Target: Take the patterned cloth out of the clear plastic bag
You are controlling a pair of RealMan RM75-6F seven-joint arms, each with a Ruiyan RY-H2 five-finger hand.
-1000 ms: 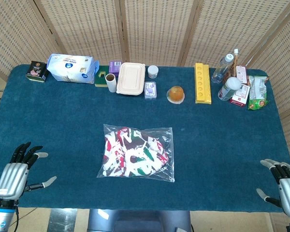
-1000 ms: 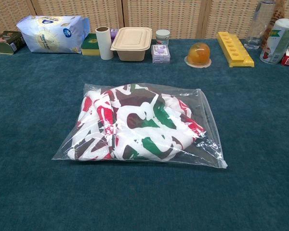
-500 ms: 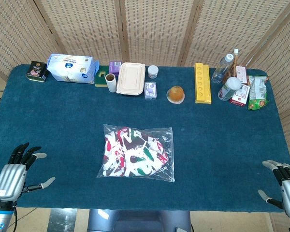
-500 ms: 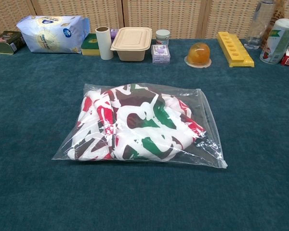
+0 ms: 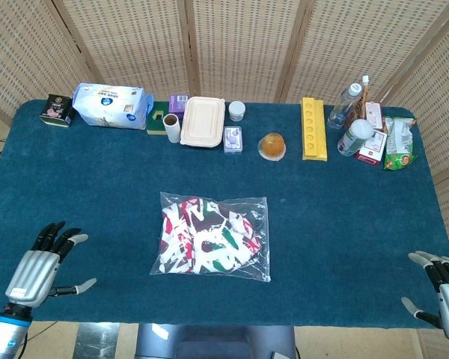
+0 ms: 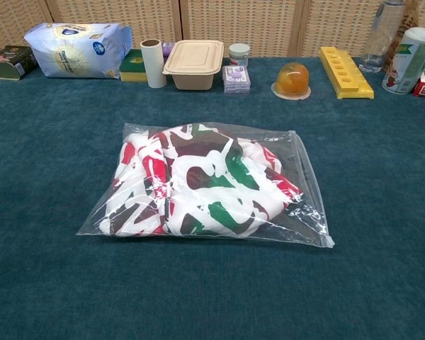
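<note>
While the patterned cloth [image 5: 208,244] is still sitting folded inside the clear plastic bag [image 5: 259,212], the bag is lying flat at the centre of the frame on the blue table [image 5: 97,187]. Chest view is showing the same: cloth [image 6: 198,188] bunched up in red, green, brown and white, filling most of the bag [image 6: 301,191], bag edges flat on the table.

Neither hand is touching it. Left hand [image 5: 39,263] is hovering at the lower left corner of the head view, fingers spread, thumb out to the side, holding nothing. Right hand [image 5: 445,288] is sitting at the lower right edge, partly cut off by the frame, fingers apart, also holding nothing. Both are well apart from the bag. Neither is showing up in the chest view.

Along the top edge of the table, left to right: dark tin [image 5: 57,109], blue-white packet [image 5: 109,105], cardboard roll [image 5: 171,127], beige lidded box [image 5: 203,121], small white jar [image 5: 237,111], orange dome-shaped item [image 5: 272,146], yellow tray [image 5: 313,128], clear bottle [image 5: 345,105], and a cluster of snack packs [image 5: 395,142] at upper right. Wicker screen [image 5: 239,45] is standing behind the table.
</note>
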